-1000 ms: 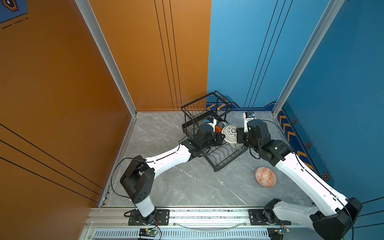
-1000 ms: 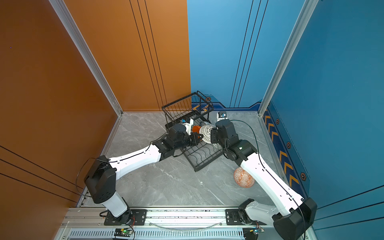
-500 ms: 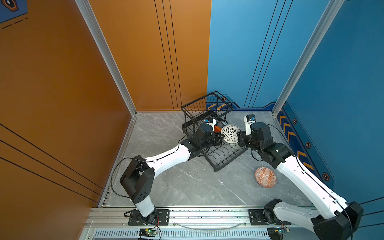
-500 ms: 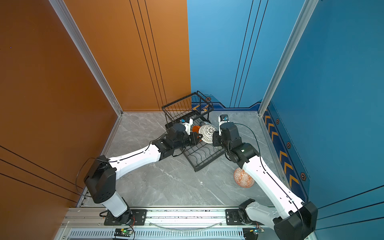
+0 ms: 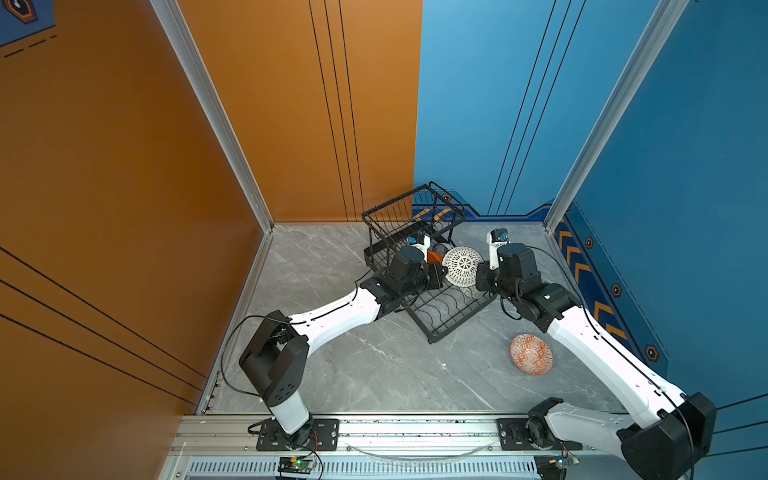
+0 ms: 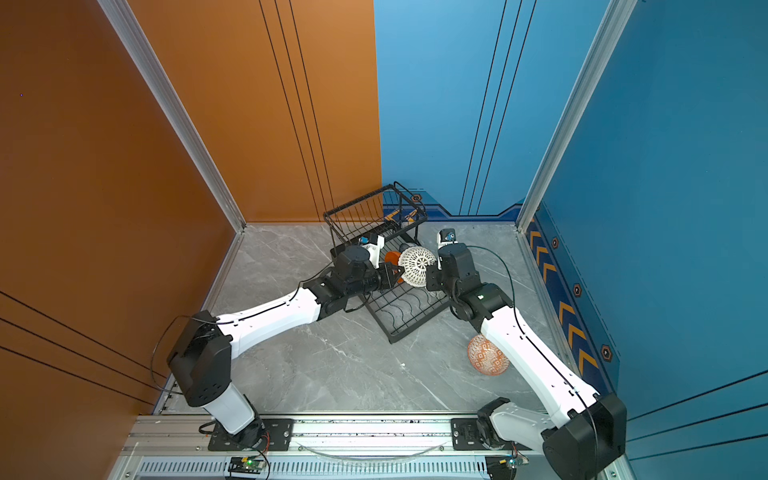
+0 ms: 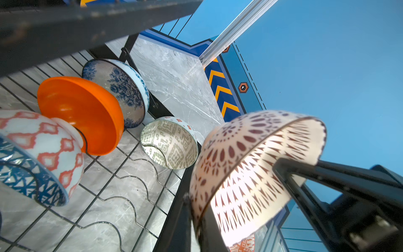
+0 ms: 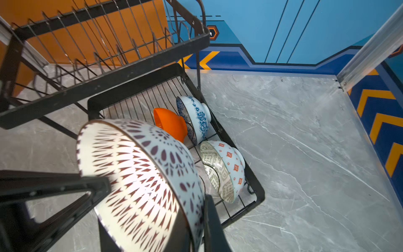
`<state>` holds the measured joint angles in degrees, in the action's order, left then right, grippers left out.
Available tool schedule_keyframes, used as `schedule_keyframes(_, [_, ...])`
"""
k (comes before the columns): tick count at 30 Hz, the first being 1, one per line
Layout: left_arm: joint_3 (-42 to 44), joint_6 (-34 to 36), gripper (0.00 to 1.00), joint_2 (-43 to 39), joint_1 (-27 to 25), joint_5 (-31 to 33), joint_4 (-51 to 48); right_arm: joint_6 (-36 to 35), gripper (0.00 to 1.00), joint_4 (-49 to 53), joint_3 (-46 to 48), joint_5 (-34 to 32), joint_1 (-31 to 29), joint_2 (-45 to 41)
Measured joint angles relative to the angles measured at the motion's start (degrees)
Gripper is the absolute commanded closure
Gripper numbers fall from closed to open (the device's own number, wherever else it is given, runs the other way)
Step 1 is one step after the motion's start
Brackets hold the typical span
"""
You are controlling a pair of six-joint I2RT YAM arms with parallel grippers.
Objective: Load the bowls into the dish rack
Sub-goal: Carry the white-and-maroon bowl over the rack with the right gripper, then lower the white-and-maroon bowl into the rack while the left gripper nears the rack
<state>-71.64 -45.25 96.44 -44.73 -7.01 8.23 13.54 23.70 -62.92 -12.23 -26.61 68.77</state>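
The bowls are mostly loaded. Four stand on edge in the lower tier of the dish rack [image 8: 130, 67]: the orange bowl [image 7: 82, 113] beside the floral bowl [image 7: 122, 91] at the far end, the green patterned bowl [image 7: 170, 144] by the right rim, and the blue triangle bowl [image 7: 28, 174] nearer the left arm.

The white lattice bowl [image 5: 459, 266] hangs tilted above the rack. The left gripper [image 5: 441, 272] and the right gripper [image 5: 480, 276] each pinch its rim.

That double hold looks like the main risk. If one arm pulls before the other lets go, the glossy rim may twist loose and the bowl may drop onto the wires or the green bowl.

The red patterned bowl [image 5: 531, 354] lies on the table [image 5: 374, 374] at the near right, close to the right forearm, which could sweep it.
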Motion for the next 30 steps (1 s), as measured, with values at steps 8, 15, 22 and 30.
schedule_keyframes(8, [0.74, -0.42, 0.53, -0.11, -0.22, 0.13, 0.59, -0.02, 1.0, 1.05, -0.31, -5.14, -3.08, 0.74])
schedule_keyframes(15, [7.3, -1.22, 0.02, -5.38, 0.9, 0.17, 1.84, -1.11, 1.0, 3.23, -1.55, -9.99, -7.63, 2.6])
schedule_keyframes(22, [19.04, -1.73, 0.02, -16.96, 4.83, 1.33, 1.4, -4.17, 1.0, 5.95, -1.55, -21.11, -9.68, 7.48])
schedule_keyframes(30, [25.66, -1.7, 0.02, -28.46, 10.86, 3.15, -1.42, -11.17, 1.0, 7.13, -4.11, -36.22, -12.79, 16.44])
